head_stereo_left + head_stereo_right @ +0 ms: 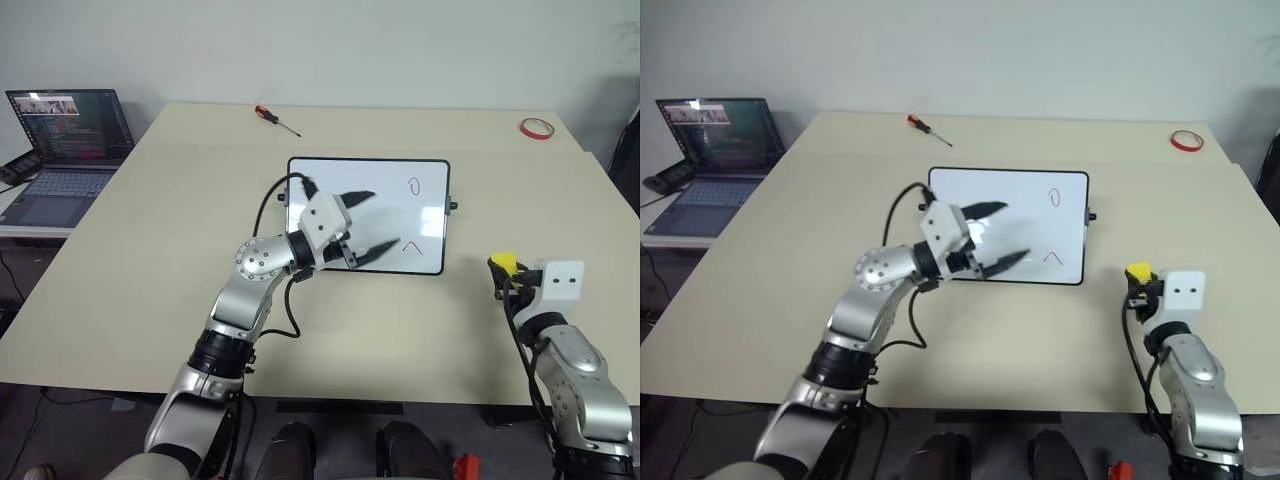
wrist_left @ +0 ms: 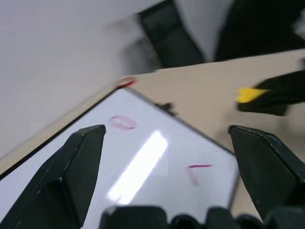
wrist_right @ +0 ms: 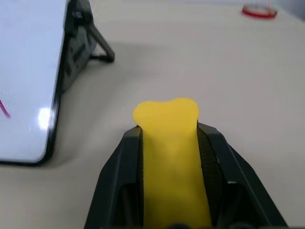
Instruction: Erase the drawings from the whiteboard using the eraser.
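Yellow eraser (image 3: 171,157), squeezed in clenched right pincer (image 1: 507,272); left pincer (image 1: 366,222) released over red-marked whiteboard (image 1: 330,180).

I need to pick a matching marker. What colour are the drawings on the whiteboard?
Red: the drawings on the whiteboard show best in the left eye view.

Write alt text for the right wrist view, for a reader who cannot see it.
The right gripper is shut on the yellow eraser, squeezed between its two black fingers above the beige table. Beside it stands the whiteboard, propped on a black stand, and a red tape ring lies farther off.
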You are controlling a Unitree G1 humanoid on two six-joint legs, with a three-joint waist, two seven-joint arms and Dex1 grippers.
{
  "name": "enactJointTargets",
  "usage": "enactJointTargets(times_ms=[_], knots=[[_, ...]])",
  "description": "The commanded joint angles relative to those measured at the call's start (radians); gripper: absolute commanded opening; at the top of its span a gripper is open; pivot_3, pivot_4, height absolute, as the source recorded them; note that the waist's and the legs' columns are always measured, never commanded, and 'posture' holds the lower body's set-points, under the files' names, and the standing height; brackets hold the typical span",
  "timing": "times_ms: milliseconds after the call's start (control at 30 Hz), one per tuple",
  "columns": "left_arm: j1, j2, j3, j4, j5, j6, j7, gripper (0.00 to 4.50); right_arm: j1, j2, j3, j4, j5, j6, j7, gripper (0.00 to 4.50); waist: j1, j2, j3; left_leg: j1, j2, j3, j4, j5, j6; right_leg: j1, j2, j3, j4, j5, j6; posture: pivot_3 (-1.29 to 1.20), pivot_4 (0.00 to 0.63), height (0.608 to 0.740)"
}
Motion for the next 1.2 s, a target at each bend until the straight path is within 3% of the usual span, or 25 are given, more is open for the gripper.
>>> enactJointTargets(times_ms=[33, 167, 367, 600, 900, 1200], knots=[[0.053, 0.018, -0.045, -0.040, 0.121, -0.042, 0.086, 4.50, -0.051, 0.011, 0.024, -0.013, -0.035, -0.072, -0.010, 1.18, 0.001, 0.000, 0.000, 0.000, 0.000, 0.000, 0.000, 0.000, 0.000, 0.000, 0.000, 0.000, 0.000, 0.000, 0.000, 0.00, 0.150, 0.740], [0.077, -0.034, -0.041, -0.025, 0.151, -0.008, 0.185, 4.50, -0.159, 0.026, 0.064, 0.119, -0.084, -0.157, -0.017, 1.18, 0.006, 0.000, 0.000, -0.001, -0.001, 0.000, 0.001, 0.000, 0.000, 0.000, 0.000, 0.000, 0.000, 0.001, 0.001, 0.00, 0.150, 0.740], [0.040, -0.023, -0.038, 0.045, 0.181, -0.053, 0.206, 4.50, -0.436, 0.095, 0.138, 0.401, -0.131, -0.308, -0.008, 1.18, -0.004, 0.000, 0.000, 0.000, 0.000, 0.002, 0.001, 0.000, 0.000, -0.001, 0.000, 0.001, 0.002, 0.002, 0.000, 0.00, 0.150, 0.740], [-0.007, -0.015, -0.022, 0.092, 0.178, -0.071, 0.222, 4.50, -0.600, 0.151, 0.176, 0.629, -0.149, -0.443, 0.015, 1.18, 0.000, 0.000, 0.000, -0.001, 0.000, 0.001, 0.001, 0.000, 0.000, -0.002, 0.000, 0.000, 0.000, 0.002, 0.000, 0.00, 0.150, 0.740], [-0.004, -0.021, -0.026, 0.074, 0.179, -0.064, 0.230, 4.50, -0.662, 0.121, 0.186, 0.762, -0.200, -0.439, -0.012, 1.18, 0.001, 0.000, 0.000, -0.001, 0.000, 0.001, 0.001, 0.000, 0.000, -0.002, -0.001, 0.000, 0.000, 0.002, 0.000, 0.00, 0.150, 0.740], [0.010, -0.031, -0.041, 0.046, 0.168, -0.040, 0.215, 4.50, -0.642, 0.113, 0.215, 0.709, -0.246, -0.318, -0.025, 1.18, 0.002, 0.000, 0.000, 0.000, -0.001, 0.001, 0.003, 0.000, 0.000, -0.001, -0.001, 0.000, 0.005, 0.002, 0.000, 0.00, 0.150, 0.740]])
